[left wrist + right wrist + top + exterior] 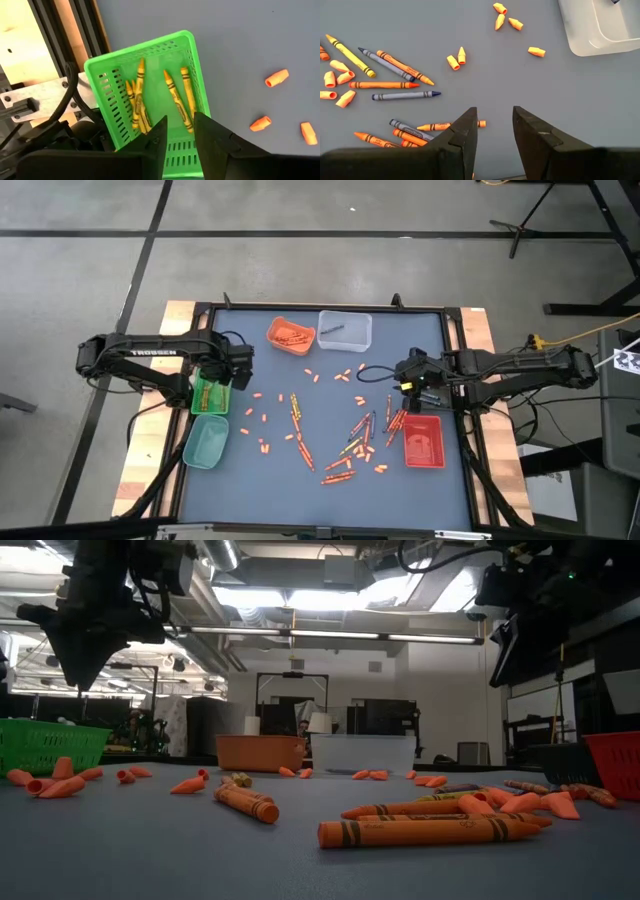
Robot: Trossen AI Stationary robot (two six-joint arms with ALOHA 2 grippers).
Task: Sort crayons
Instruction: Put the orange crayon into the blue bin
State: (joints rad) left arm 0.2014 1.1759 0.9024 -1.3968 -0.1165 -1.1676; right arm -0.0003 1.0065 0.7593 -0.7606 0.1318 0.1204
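Many crayons [350, 442] and short orange bits [262, 420] lie scattered on the dark table mat; orange ones lie nearest in the low view [425, 831]. My left gripper [180, 137] hangs open above the green basket [150, 55], pointing down. Several yellow crayons [175, 97] lie flat on the basket's floor, none of them between the fingers. My right gripper [495, 135] stands open above bare mat right of the middle [405, 383], slanting down. Orange, yellow and blue-grey crayons [395, 84] lie beyond its fingers.
An orange tray [291, 334] and a clear tray [345, 329] stand at the far edge. A red tray [423, 442] is at the near right and a teal tray [206, 442] at the near left, just below the green basket [210, 395]. A raised dark frame borders the mat.
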